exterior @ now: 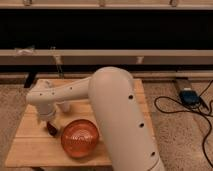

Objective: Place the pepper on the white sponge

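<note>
Gripper [50, 124] low over the wooden table [30, 150], jaws spread wide, pepper [52, 132] right at its tips, just beside the orange bowl [79, 138].

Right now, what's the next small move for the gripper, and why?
Probably ease the gripper down and close: it hangs open over the table, beside the orange bowl, with a small dark shape, likely the pepper, just beneath.

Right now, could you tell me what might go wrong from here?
The gripper hangs low over the table, close beside the orange bowl; a sideways move could knock it. The arm hides much of the table, and neither the pepper nor the white sponge shows clearly, so a placement could miss.
</note>
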You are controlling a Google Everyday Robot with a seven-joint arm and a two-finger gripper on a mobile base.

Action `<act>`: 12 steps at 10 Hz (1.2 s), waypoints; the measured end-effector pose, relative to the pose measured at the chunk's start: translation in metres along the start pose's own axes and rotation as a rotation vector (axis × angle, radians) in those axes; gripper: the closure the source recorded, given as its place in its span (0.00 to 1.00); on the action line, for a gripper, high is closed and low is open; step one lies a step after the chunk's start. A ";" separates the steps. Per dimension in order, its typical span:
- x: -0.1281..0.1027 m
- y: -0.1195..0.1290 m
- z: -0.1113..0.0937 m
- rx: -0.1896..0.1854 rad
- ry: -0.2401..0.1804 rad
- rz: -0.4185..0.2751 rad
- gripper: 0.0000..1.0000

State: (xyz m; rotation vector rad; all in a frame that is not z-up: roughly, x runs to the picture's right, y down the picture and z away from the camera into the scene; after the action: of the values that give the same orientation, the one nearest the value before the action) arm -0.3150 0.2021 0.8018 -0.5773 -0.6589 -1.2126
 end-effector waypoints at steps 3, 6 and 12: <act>0.000 0.000 0.000 0.000 0.000 0.000 0.26; 0.000 0.000 0.000 0.000 0.000 0.000 0.26; -0.003 0.033 0.003 0.004 0.032 0.075 0.26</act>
State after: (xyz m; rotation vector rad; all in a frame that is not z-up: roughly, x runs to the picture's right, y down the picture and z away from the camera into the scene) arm -0.2840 0.2145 0.7999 -0.5734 -0.6075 -1.1482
